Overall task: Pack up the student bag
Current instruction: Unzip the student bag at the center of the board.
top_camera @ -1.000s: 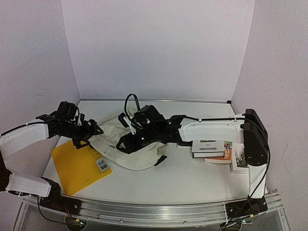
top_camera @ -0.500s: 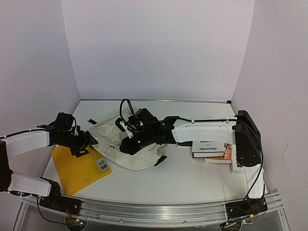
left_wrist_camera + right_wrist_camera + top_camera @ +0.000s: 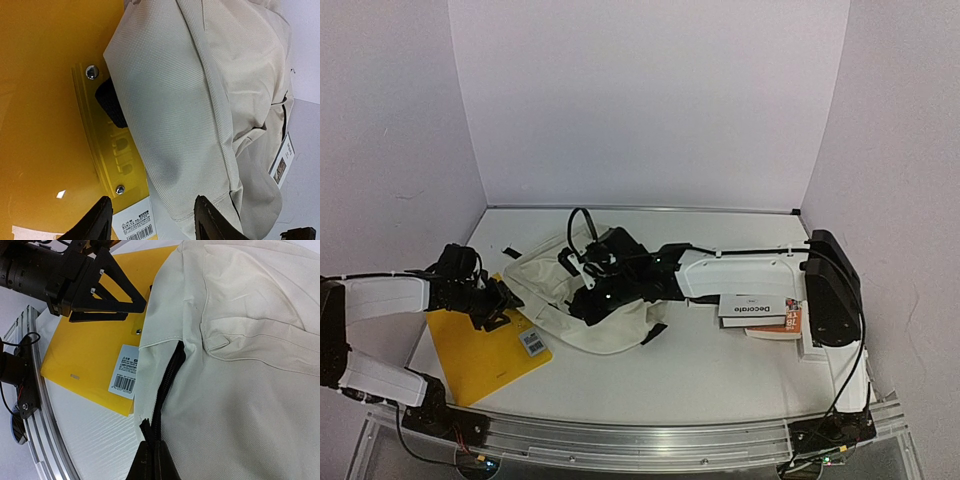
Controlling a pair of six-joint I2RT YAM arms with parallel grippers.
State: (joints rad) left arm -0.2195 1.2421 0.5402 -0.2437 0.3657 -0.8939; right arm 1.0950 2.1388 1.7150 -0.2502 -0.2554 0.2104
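Your right gripper (image 3: 150, 460) clamps the zipper edge of the student bag (image 3: 605, 330), which overlaps the yellow folder (image 3: 470, 350); to open it, your left gripper (image 3: 150, 205), agape over that folder, should next pinch fabric.

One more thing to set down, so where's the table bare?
Bare table runs in front, between student bag, yellow folder, books and the near rail, and behind the bag along the back wall. Crowded left, where folder, bag and left gripper meet.

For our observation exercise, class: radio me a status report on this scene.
Left pincer open over yellow folder. Right pincer shut on zipper of student bag. Bag overlaps folder's edge. Book stack at right, unpacked.
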